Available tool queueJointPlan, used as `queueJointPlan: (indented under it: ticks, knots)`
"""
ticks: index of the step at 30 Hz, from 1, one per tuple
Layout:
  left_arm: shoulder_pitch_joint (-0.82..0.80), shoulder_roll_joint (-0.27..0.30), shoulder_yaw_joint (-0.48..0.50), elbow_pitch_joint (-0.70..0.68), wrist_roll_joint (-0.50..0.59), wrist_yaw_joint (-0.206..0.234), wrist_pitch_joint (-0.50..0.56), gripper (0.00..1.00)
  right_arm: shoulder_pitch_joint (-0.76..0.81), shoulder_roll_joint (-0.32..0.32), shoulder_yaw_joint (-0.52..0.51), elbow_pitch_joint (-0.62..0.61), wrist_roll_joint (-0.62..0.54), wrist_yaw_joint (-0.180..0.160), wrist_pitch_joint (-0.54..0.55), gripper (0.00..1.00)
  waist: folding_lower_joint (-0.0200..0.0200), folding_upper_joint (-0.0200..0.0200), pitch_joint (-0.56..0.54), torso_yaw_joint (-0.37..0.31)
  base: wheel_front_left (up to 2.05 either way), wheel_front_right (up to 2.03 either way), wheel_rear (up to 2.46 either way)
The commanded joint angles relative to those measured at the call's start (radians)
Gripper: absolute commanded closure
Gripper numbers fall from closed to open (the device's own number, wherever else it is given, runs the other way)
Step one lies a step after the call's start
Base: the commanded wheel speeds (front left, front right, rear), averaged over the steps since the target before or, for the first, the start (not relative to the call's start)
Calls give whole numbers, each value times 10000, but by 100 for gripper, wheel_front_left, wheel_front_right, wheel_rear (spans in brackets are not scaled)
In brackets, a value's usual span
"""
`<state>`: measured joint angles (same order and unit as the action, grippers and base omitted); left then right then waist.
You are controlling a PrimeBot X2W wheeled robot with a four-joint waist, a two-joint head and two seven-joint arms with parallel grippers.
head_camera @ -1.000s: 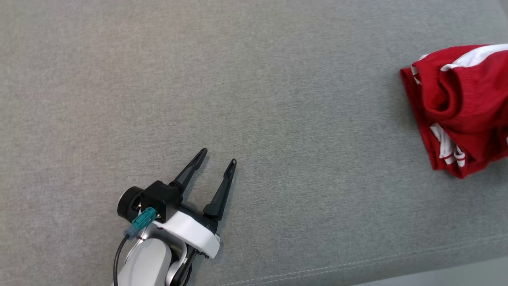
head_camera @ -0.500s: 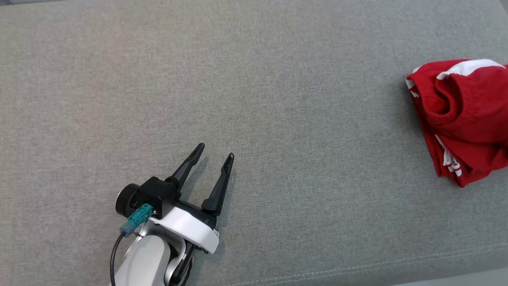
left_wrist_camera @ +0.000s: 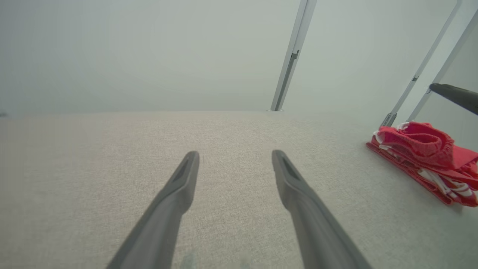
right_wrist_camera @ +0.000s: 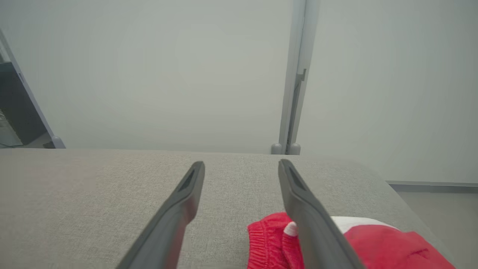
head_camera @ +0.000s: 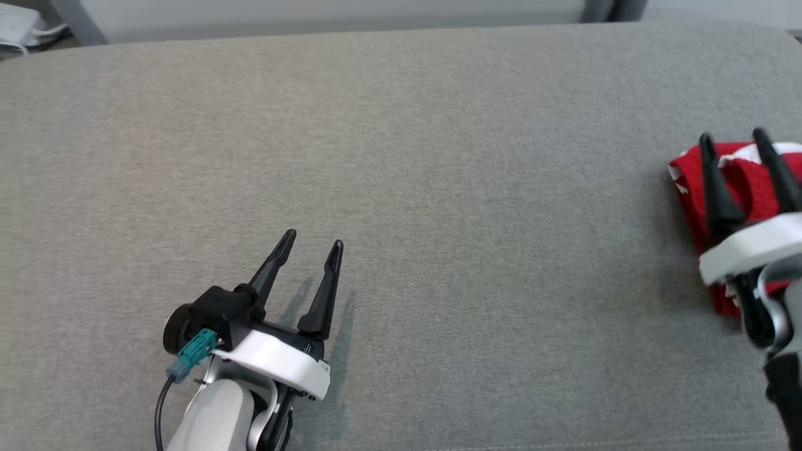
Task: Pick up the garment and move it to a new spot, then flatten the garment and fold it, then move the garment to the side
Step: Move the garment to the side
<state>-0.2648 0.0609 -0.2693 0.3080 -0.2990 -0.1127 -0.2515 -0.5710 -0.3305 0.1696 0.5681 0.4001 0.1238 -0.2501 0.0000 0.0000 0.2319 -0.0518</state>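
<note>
Matt, finely woven grey cloth surface [head_camera: 438, 188]; soft red-and-white knit garment [left_wrist_camera: 422, 144] with ribbed hem.

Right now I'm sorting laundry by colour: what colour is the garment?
The garment is red with white stripes, clearest in the left wrist view.

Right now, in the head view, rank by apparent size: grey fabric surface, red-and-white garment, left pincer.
1: grey fabric surface.
2 or 3: left pincer and red-and-white garment, unranked; the right pincer and picture edge hide part of the garment.
</note>
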Motion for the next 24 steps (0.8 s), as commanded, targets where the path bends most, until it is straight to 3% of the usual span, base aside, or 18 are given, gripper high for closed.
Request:
queueJointPlan:
  ticks: [1, 10, 24]
  knots:
    - [28, 71, 425, -264, 63, 83, -103, 0, 477, 32, -58, -477, -240, 69, -116, 0, 0, 0, -351, 354, 0, 0, 0]
    - [651, -11, 1034, -218, 261, 168, -103, 0, 2117, 874, -770, -1327, -1040, 69, -116, 0, 0, 0, -1093, 798, 0, 0, 0]
    - [1549, -82, 1742, -248, 789, 528, -103, 0, 3446, 1353, -979, -1866, -1364, 69, -116, 0, 0, 0, -1980, 743, 0, 0, 0]
